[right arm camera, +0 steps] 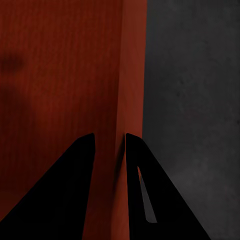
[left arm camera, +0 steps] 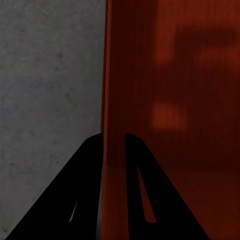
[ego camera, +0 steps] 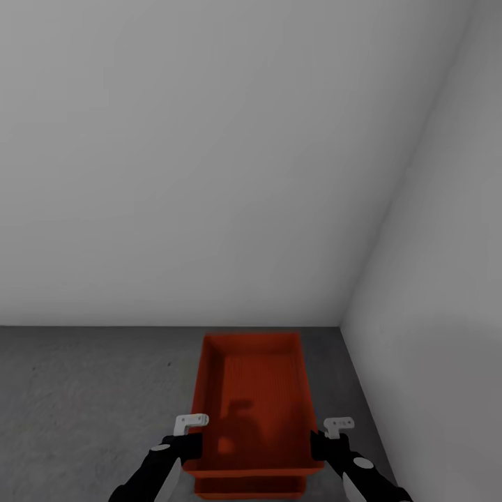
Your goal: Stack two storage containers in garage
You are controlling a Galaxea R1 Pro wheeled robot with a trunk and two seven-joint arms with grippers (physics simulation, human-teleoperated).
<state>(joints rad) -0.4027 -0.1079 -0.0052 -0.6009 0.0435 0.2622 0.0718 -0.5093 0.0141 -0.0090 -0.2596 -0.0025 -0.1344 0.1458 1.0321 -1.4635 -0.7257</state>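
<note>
Holding one orange-red container (ego camera: pixel 252 397) by its two long side walls, near the corner of the garage. Left gripper (ego camera: pixel 187 440) is pinched on the left wall, right gripper (ego camera: pixel 322 440) pinched on the right wall; both wrist views show a thin red wall clamped between the two dark fingers (left arm camera: pixel 87 190) (right arm camera: pixel 75 185), one finger inside the bin, one outside. Grip points sit opposite each other toward the near end, likely so the bin stays level and doesn't swing.

A second red edge (ego camera: pixel 251 486) peeks out just below the near wall of the held bin; looks like the other container underneath, but too little visible to be sure whether the top one is resting on it or hanging just above. Grey concrete floor (ego camera: pixel 84 404) on the left and right of the bin, white walls (ego camera: pixel 209 174) behind and to the right.

Judgement: stacking step is at or near its end; next would be checking that the bin is seated before letting go. Risk: top bin sits skewed or slides off if released unevenly
</note>
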